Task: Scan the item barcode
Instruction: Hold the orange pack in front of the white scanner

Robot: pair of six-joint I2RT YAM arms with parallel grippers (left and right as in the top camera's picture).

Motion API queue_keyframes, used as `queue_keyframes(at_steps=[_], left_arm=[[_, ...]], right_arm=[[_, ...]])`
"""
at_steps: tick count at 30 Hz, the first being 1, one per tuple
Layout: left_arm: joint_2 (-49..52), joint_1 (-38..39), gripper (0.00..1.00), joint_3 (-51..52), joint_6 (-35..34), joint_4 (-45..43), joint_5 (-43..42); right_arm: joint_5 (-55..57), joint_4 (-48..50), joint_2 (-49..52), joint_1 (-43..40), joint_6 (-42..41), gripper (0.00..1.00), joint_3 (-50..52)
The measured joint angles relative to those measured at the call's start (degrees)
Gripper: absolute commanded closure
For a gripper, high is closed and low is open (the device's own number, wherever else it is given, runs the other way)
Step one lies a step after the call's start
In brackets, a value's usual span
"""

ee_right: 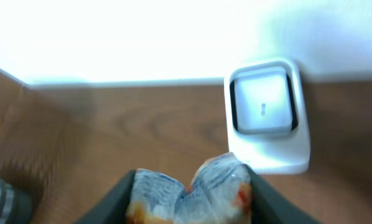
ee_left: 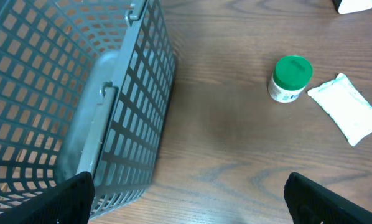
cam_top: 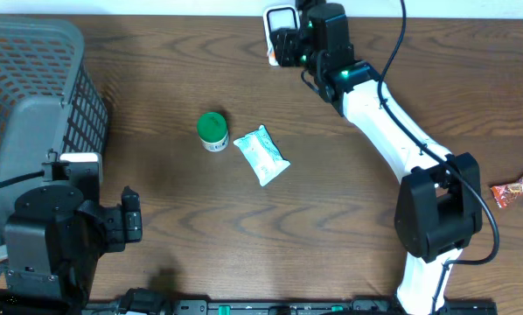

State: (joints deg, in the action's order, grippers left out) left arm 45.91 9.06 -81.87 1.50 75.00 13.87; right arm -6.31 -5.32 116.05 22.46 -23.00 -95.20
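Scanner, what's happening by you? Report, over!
Right end effector gripping packet, facing scanner. Left end effector open, by basket. Nothing between packet and scanner.

On my left, a grey mesh basket stands on the brown wood-grain surface, with a grey handle lying along its rim. Near the middle of the surface I see a small white jar with a green lid, standing upright. Just to its right a white pouch lies flat and skewed, close to the jar but apart from it. At my far right lies a red-orange snack wrapper, cut off by the edge of the overhead view.
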Motion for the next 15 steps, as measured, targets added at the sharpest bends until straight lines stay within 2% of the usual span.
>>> queue_keyframes(at_steps=[9, 13, 15], left_arm=[[0.0, 0.0, 0.02, 0.0, 0.0, 0.0, 0.0], [0.0, 0.0, 0.02, 0.0, 0.0, 0.0, 0.0], [0.0, 0.0, 0.02, 0.0, 0.0, 0.0, 0.0]], right_arm=[[5.2, 22.7, 8.1, -0.1, 0.5, 0.62, -0.3], [8.3, 30.7, 13.1, -0.1, 0.5, 0.64, -0.3], [9.9, 34.0, 15.7, -0.3, 0.5, 0.61, -0.7]])
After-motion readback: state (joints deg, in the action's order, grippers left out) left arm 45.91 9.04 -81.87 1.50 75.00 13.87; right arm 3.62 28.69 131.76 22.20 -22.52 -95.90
